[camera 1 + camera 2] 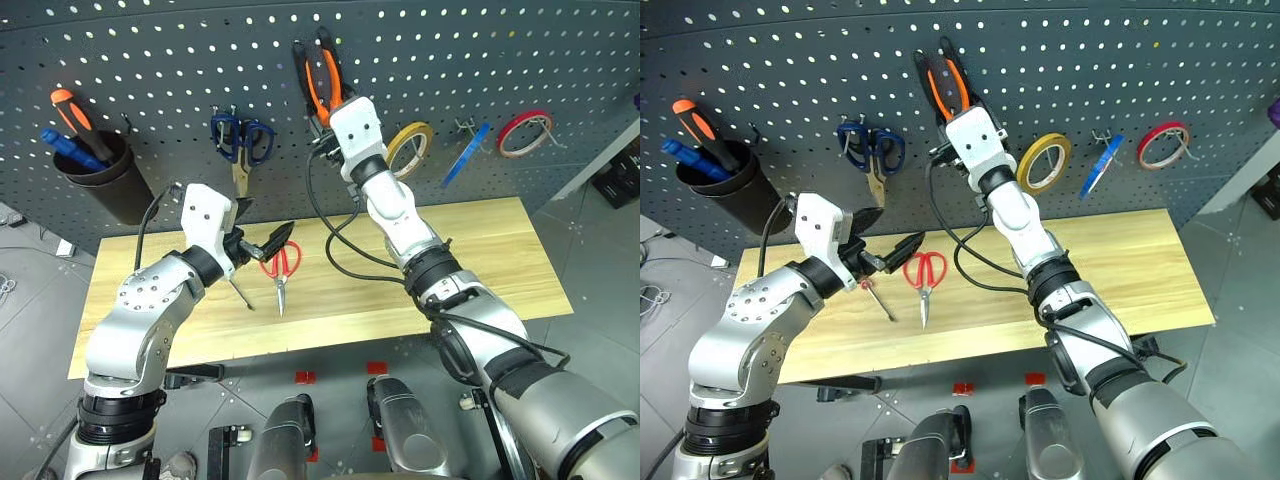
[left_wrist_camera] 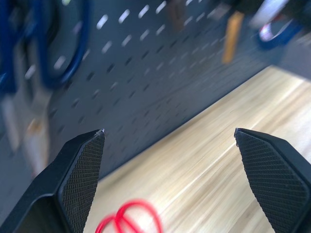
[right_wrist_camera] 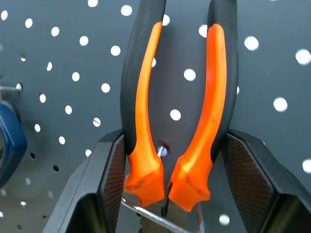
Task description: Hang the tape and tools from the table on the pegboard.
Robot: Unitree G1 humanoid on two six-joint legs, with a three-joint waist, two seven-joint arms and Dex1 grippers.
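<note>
Pliers at the pegboard between the right gripper's opening jaws; scissors and screwdriver on the table.

Left to right: the left gripper (image 1: 262, 243) hovers well above the table (image 1: 480, 262) with its jaws spread wide and nothing between them. Beneath and just beside it lie the small screwdriver (image 1: 878, 300) and the red-handled scissors (image 1: 281, 268), flat on the planks. At centre, the right gripper (image 3: 167, 160) opens around the orange-and-black pliers (image 1: 323, 72), handles pointing up, against the pegboard (image 1: 420, 60), with a wire hook (image 3: 160, 222) at their joint. Further right, the blue tape (image 1: 466, 154) hangs from a hook.
</note>
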